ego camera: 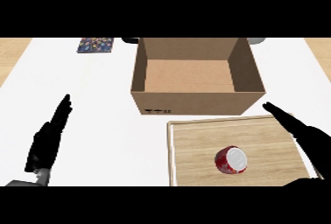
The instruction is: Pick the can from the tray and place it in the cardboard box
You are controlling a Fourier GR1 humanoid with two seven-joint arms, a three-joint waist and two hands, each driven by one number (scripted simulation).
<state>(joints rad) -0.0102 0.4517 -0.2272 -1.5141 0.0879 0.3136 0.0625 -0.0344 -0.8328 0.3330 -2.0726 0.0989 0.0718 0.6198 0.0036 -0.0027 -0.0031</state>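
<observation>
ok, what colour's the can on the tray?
Red can with a white end, lying on the wooden tray; head view shows it best.

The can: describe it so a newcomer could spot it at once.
Find the open cardboard box mid-counter; the wooden tray lies in front of it, nearer the robot. The can is the only thing on that tray: red, with a white end.

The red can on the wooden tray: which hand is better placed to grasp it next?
The right hand, probably. It is open at the right edge of the wooden tray, near the red can. The left hand is open over the white counter, left of the tray and farther from the can.
</observation>
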